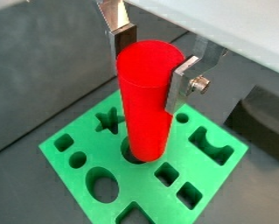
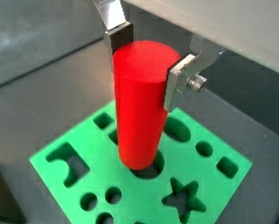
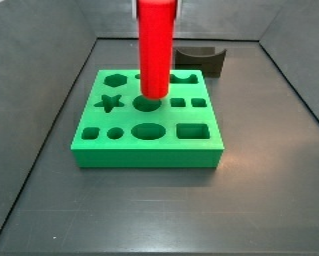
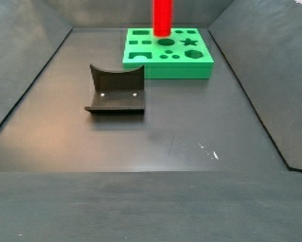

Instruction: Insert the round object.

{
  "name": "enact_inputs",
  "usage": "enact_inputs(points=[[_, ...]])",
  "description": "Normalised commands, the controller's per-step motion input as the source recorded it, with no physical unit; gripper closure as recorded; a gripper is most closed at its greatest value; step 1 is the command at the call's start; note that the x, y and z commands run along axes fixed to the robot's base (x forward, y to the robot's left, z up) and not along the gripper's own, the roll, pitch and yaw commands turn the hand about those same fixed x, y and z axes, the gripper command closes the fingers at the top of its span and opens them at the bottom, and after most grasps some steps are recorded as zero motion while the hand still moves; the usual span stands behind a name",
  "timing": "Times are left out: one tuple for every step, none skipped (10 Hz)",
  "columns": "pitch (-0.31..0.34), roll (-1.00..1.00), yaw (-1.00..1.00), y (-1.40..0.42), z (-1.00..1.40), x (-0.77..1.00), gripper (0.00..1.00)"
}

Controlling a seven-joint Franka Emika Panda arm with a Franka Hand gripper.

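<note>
The round object is a long bright red cylinder [image 1: 148, 96], held upright between the flat silver fingers [image 1: 184, 83] of my gripper [image 1: 153, 63]. The gripper is shut on its upper end, as both wrist views show [image 2: 151, 63]. The cylinder's lower end [image 2: 139, 157] hangs above the round hole in the green block [image 1: 72, 144]. Both side views show the cylinder [image 3: 154, 50] standing over the block [image 3: 148, 150], with the gripper cut off above the frame. It also shows far back in a side view [image 4: 162, 17].
The green block [image 4: 191, 64] has several other cut-outs: a star [image 3: 110, 101], an oval [image 3: 147, 131] and a square [image 3: 193, 130]. The dark fixture [image 4: 115, 90] stands on the floor beside the block [image 3: 202, 60]. Grey walls ring the floor.
</note>
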Motion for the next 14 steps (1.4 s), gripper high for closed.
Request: enact_inputs(points=[[-0.064, -0.14, 0.00, 0.07, -0.30, -0.14, 1.00], [-0.067, -0.14, 0.00, 0.02, -0.28, -0.13, 1.00], [-0.087, -0.20, 0.00, 0.00, -0.18, -0.29, 1.00], [-0.091, -0.23, 0.03, -0.10, -0.14, -0.29, 1.00], [-0.090, -0.22, 0.05, -0.13, -0.14, -0.20, 1.00], [-0.053, -0.19, 0.05, -0.14, -0.29, 0.05, 1.00], [-0.033, -0.16, 0.00, -0.13, -0.37, 0.21, 1.00], [-0.046, -0.16, 0.00, -0.15, -0.34, 0.16, 1.00], [-0.049, -0.18, 0.00, -0.11, -0.27, 0.03, 1.00], [-0.051, -0.16, 0.00, -0.07, -0.26, 0.00, 1.00], [-0.053, -0.14, 0.00, -0.01, -0.29, 0.00, 1.00], [-0.074, -0.19, -0.03, -0.04, -0.33, 0.00, 1.00], [-0.060, -0.27, -0.04, 0.00, -0.37, 0.00, 1.00], [-0.011, -0.35, -0.06, 0.00, -0.37, 0.00, 1.00]])
